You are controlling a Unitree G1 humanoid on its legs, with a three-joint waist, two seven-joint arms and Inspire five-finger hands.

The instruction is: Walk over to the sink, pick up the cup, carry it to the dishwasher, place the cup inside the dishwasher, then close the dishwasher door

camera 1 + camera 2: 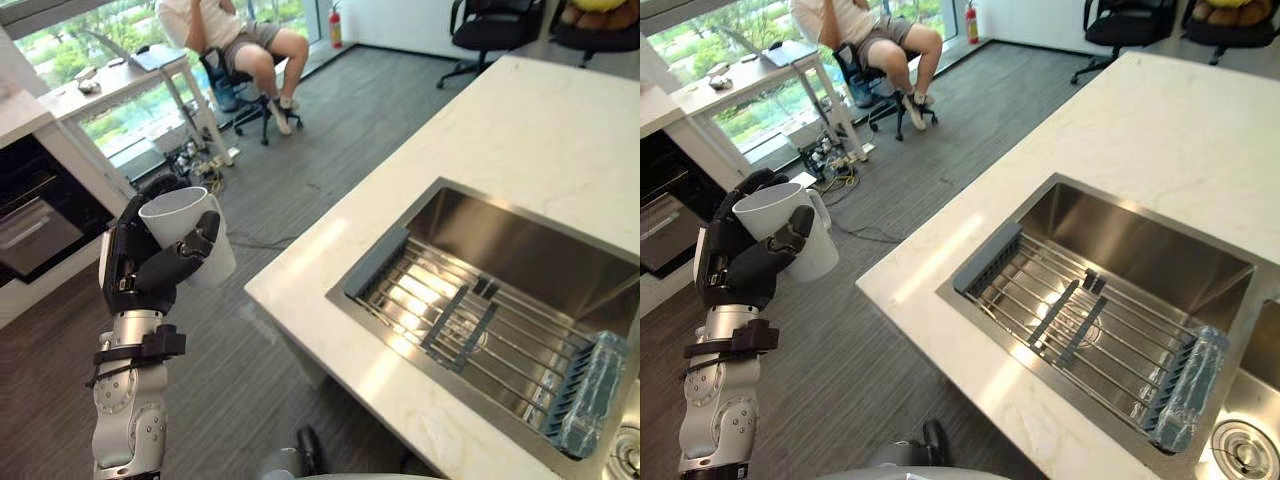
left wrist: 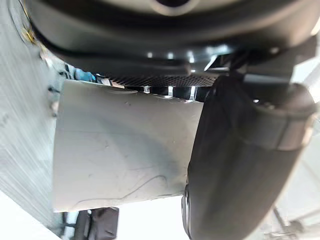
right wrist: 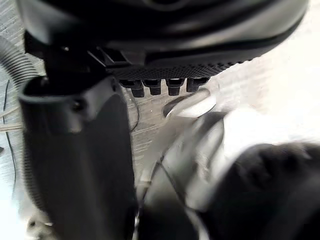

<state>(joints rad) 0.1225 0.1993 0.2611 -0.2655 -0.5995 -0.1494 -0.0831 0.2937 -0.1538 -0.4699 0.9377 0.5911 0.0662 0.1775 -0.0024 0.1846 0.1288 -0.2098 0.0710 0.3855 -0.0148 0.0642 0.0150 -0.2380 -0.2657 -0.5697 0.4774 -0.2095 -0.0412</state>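
left hand (image 1: 150, 270), lower left, grips the white cup (image 1: 180, 215) away from the sink (image 1: 500, 240); pickup looks done, dishwasher loading and door-closing remain.

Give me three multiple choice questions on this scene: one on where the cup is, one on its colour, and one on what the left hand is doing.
1. Where is the cup?
A. Held up over the floor, beside the counter
B. Lying on the floor
C. Standing on the counter

2. What colour is the cup?
A. Red
B. Black
C. White

3. What state is the left hand in?
A. Open, with straight fingers
B. Curled round the cup
C. Shut on nothing

Answers:
1 A: the head views show the cup raised in the left hand, with grey floor under it and the counter's edge off to its right.
2 C: its wall and rim are plain white.
3 B: the left wrist view shows the thumb and fingers wrapped round the cup's wall.
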